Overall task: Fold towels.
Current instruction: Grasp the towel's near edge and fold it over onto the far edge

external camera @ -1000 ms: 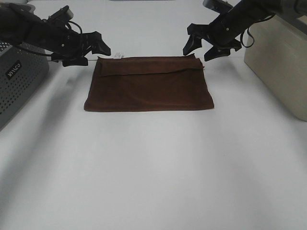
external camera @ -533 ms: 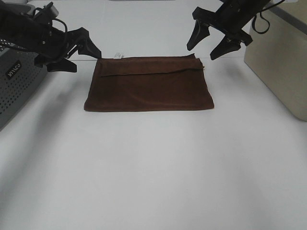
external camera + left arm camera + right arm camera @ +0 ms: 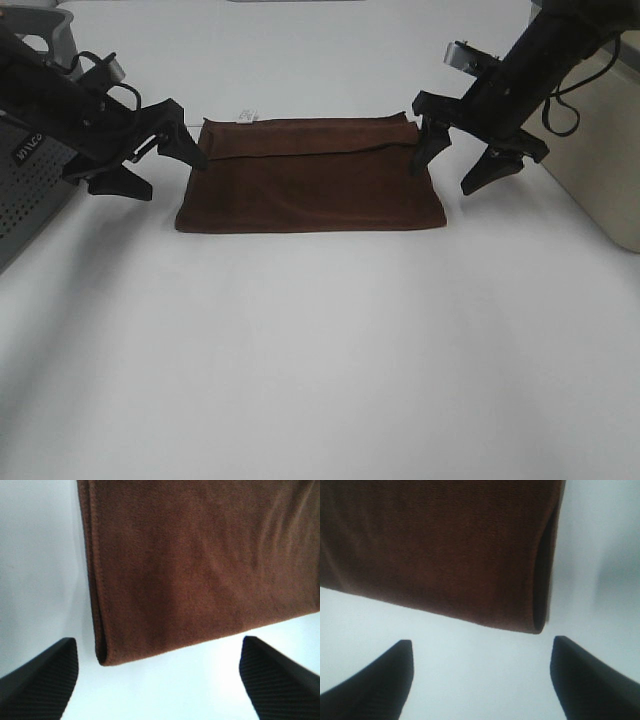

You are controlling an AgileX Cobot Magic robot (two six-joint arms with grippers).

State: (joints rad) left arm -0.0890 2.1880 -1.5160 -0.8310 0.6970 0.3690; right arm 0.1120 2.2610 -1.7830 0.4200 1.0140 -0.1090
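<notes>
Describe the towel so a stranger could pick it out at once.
Start at the white table. Toward its far side, between the left gripper and the right gripper, lies the towel, folded flat into a rectangle. It is the only dark reddish-brown thing there, with a small white tag at its far edge.

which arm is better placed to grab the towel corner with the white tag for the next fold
Left. The left gripper hangs open beside the left end of the towel, where the white tag sticks out. The right gripper, also open, is at the opposite end, across the whole towel.
</notes>
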